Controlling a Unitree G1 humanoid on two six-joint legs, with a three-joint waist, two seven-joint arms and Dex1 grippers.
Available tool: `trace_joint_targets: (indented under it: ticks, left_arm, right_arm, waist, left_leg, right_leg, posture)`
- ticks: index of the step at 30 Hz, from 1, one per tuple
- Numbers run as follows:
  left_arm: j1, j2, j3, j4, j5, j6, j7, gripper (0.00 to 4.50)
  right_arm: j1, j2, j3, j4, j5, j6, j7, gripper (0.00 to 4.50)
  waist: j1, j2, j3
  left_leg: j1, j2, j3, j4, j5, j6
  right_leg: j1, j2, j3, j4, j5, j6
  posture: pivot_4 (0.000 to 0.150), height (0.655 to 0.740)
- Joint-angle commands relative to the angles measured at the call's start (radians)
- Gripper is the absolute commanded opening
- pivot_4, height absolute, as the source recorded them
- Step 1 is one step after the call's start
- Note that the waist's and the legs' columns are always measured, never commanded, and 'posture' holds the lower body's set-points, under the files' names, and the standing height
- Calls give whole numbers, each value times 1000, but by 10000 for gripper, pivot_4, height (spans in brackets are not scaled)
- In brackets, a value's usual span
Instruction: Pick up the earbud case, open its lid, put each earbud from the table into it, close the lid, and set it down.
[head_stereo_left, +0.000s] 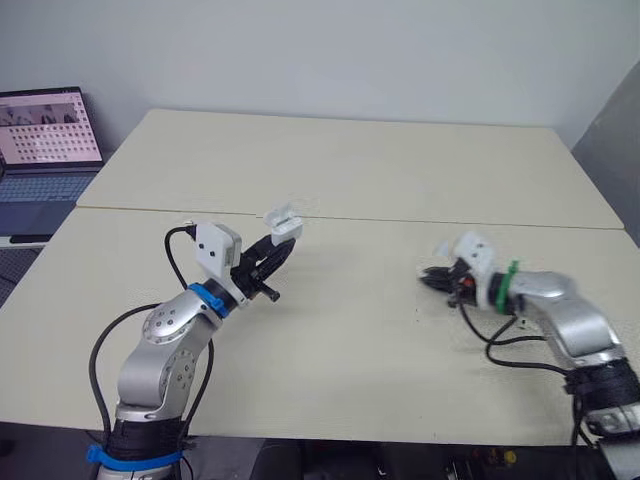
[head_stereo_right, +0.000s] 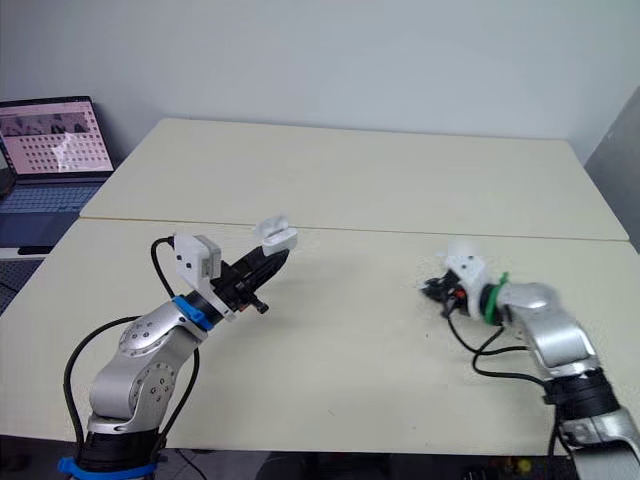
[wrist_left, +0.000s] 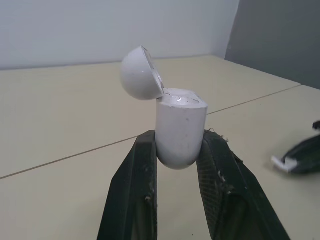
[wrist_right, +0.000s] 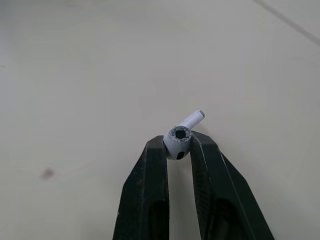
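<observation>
Hidden: earbud case (wrist_left: 180, 127) base sunk between the fingers; interior unreadable.
Left gripper (wrist_left: 179, 139): clamped on the case, lid (wrist_left: 140, 74) flipped open beyond the fingertips.
Right gripper (wrist_right: 178, 142): pinching one earbud (wrist_right: 178, 140) at its fingertips; contact with the table (wrist_right: 75, 75) unclear.

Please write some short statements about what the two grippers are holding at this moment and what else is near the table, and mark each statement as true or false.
1. The left gripper is shut on the earbud case. True.
2. The lid of the case is closed. False: it is swung open, and the top of the case is uncovered.
3. The right gripper holds nothing. False: its fingers pinch an earbud.
4. A laptop with a lit screen stands off the table, on the robot's left. True.
</observation>
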Motion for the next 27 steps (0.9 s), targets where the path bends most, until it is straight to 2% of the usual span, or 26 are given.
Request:
trace_joint_targets:
  ticks: [1, 6, 9, 12, 16, 20, 24, 26, 27]
  left_arm:
    - [-2, -3, 14, -32, -4, -27, 8, 7239]
    - [-16, 3, 15, -16, -6, -31, 4, 7239]
    - [-30, 3, 11, -3, -4, -32, 1, 7239]
    - [-49, 4, 4, 9, -3, -32, -4, 7239]
    - [-53, 7, 5, 21, -2, -37, -13, 7239]
    - [-47, 7, 9, 22, -1, -39, -20, 7239]
    - [-36, 6, 15, 17, -4, -41, -19, 7239]
    - [-36, 5, 15, 17, -3, -42, -17, 7239]
    - [-38, 2, 12, 19, -1, -43, -15, 7239]
  right_arm:
    - [88, 3, -81, -145, 7, 152, -113, 2697]
    - [168, 153, -202, -344, 77, 464, -309, 2697]
    - [170, 203, -197, -377, 73, 523, -368, 2697]
    - [162, 230, -194, -373, 71, 556, -409, 12485]
    - [128, 189, -228, -394, 121, 605, -378, 26034]
    - [-3, 182, -362, -383, 242, 748, -342, 26034]
    - [-123, 61, -388, -367, 368, 809, -208, 26034]
    - [-132, -9, -341, -340, 372, 728, -138, 26034]
    - [-110, -79, -258, -303, 301, 557, -46, 26034]
  waist:
    - [1, 0, 0]
    - [-3, 0, 0]
    - [-4, 0, 0]
    - [-6, 0, 0]
    - [-9, 0, 0]
    - [-11, 0, 0]
    - [-14, 0, 0]
    - [-14, 0, 0]
    - [-14, 0, 0]
  left_leg:
    - [0, 0, 0, 0, 0, 0]
    - [2, 1, 1, 0, 0, 0]
    - [2, 0, 1, 2, 0, 0]
    - [2, 0, 1, 4, 0, 0]
    - [1, 0, 2, 5, 0, 0]
    - [1, 0, 2, 5, 0, 0]
    - [0, 1, 1, 5, 0, 0]
    - [0, 1, 1, 5, 0, 0]
    - [0, 1, 1, 4, 0, 0]
  right_leg:
    - [0, 1, 0, 0, 0, 0]
    - [0, 1, 2, 2, 0, 0]
    - [1, 1, 1, 2, 0, -1]
    - [2, 1, 2, 1, -1, -3]
    - [3, 0, 3, 1, 0, -3]
    - [2, 0, 3, 1, 0, -2]
    - [2, 1, 1, 1, 1, -2]
    - [2, 1, 1, 0, 2, -1]
    - [1, 1, 1, 0, 2, -1]
  posture:
    - [1500, 7400]
    - [1500, 7400]
    - [1500, 7400]
    - [1500, 7400]
    - [1500, 7400]
    - [1500, 7400]
    - [1500, 7400]
    - [1500, 7400]
    - [1500, 7400]
